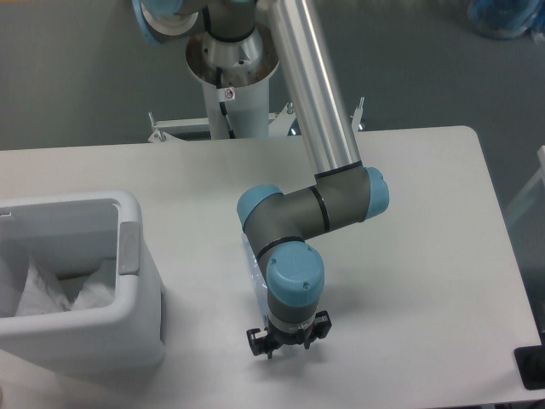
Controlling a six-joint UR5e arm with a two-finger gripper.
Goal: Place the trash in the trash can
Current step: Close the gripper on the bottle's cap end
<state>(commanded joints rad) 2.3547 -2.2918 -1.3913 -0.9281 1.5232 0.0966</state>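
The trash can (128, 256) stands at the table's left edge, a pale boxy bin with a grey tab on its rim. A crumpled translucent white bag (51, 291) lies inside it. The clear bluish bottle (254, 274) lies on the table just left of the arm's wrist, and the wrist joints hide most of it. My gripper (288, 334) points straight down near the table's front edge, just right of the bottle's near end. Its black fingers (254, 339) stand spread apart, so it is open, and I see nothing between them.
The arm's silver tube (315, 85) and its grey-blue joints (306, 213) reach over the middle of the table from the base (230, 77) behind it. A dark object (532, 366) sits at the front right corner.
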